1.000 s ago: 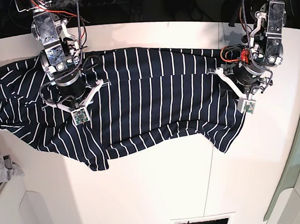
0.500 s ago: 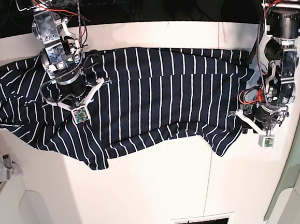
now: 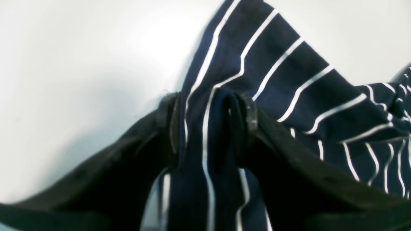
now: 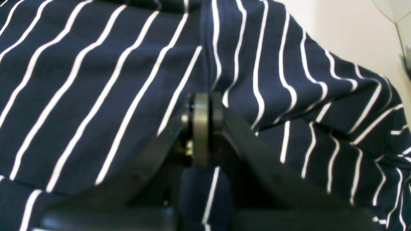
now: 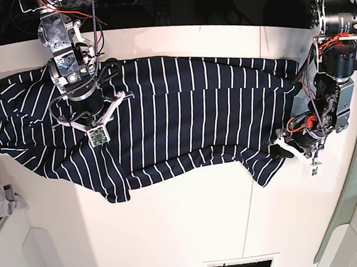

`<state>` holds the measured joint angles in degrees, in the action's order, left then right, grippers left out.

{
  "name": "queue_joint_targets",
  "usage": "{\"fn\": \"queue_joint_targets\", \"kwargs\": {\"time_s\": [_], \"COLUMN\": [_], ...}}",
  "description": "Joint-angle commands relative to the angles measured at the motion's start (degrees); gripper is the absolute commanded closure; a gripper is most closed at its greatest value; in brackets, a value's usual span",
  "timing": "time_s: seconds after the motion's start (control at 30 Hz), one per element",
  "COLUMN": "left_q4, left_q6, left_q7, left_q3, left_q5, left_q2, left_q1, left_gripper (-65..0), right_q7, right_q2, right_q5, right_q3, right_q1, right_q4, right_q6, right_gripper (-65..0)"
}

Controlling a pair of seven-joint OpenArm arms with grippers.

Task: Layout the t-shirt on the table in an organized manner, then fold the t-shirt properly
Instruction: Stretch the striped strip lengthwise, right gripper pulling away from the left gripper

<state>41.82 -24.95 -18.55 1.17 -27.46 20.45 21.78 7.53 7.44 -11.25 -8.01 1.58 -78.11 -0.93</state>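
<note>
Left claw (image 5: 284,150) lower, t-shirt (image 5: 165,122) corner tucked inward

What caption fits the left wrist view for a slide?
Left gripper part open around a bunched fold of the striped t-shirt above the white table.

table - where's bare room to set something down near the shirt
The widest bare stretch of the table lies below the t-shirt's lower hem, down to the vent slot. A narrow strip runs above the shirt. It is crowded around the left claw and right claw, and by the grey cloth.
</note>
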Motion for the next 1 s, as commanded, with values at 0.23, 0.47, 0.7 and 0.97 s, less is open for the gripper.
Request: {"fn": "queue_joint_targets", "kwargs": {"time_s": [0.23,0.47,0.7,0.97], "left_q4": [0.42,2.75,14.86,24.13], "left_q6": [-0.61,-10.78,-15.05,-15.05], "left_q7": [0.57,3.52,2.43,2.1], "left_q3": [-0.11,-0.11,-0.11,-0.13], "left_q5": [0.81,-0.9,-7.63,-10.51], "left_q2": [-1.33,0.59,6.6,9.9], "left_q1": [1.22,1.2,-1.9,-8.96], "left_gripper": [-14.8,0.0,0.0,0.0], "right_q7": [-1.46,-1.51,-1.68,-1.22], "right_q2": [0.02,0.68,5.81,11.93], "right_q5": [-0.11,-0.13,0.15,6.45], "right_q3": [0.13,0.17,1.49,7.91], "right_q1": [-0.28,-0.96,-0.72,-0.76], "right_q4": [-1.07,-1.09,-6.1,-14.1], "right_q6": [0.0,-0.04,-0.63,-4.26], "right_gripper": [0.0,0.0,0.0,0.0]}}
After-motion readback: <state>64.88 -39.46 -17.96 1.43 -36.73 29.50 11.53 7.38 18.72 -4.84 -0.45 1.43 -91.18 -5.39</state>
